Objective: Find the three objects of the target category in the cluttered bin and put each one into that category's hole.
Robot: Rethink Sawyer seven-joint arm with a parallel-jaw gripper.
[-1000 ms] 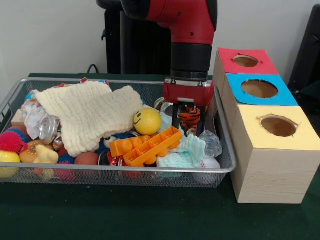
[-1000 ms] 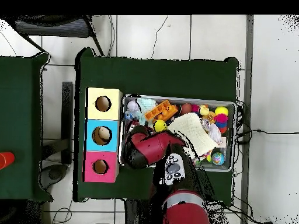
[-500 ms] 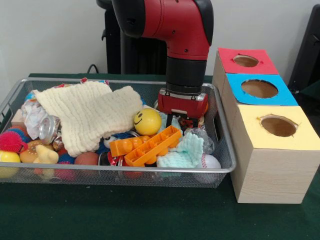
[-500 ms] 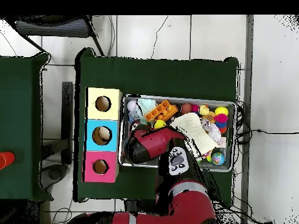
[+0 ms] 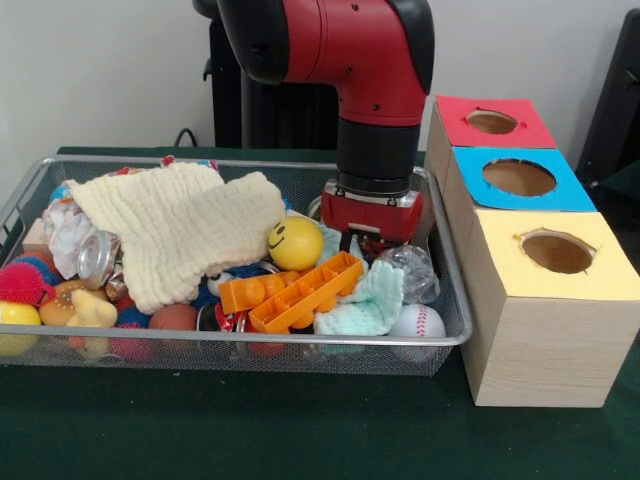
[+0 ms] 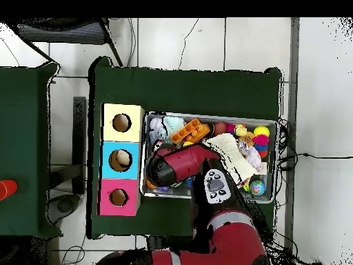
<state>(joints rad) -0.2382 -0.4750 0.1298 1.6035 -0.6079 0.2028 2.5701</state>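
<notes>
Wire bin (image 5: 452, 335) on green table. Near rim: baseball (image 5: 415, 321), mint knit cloth (image 5: 366, 306), orange block tray (image 5: 300, 291). Behind them, yellow smiley ball (image 5: 295, 243) beside cream blanket (image 5: 175, 228). Gripper (image 5: 371, 238) low in the clutter; fingers buried, grip cannot tell. Right: yellow box (image 5: 550, 300), blue (image 5: 518, 178), red (image 5: 492, 122) farthest

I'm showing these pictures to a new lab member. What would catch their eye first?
Probably the red arm, plunging into the wire bin's right end, its gripper buried in the clutter. Next, the cream knitted cloth over the bin's left half, with a yellow smiley ball beside it. Right of the bin stand three boxes topped red, blue and yellow.
</notes>
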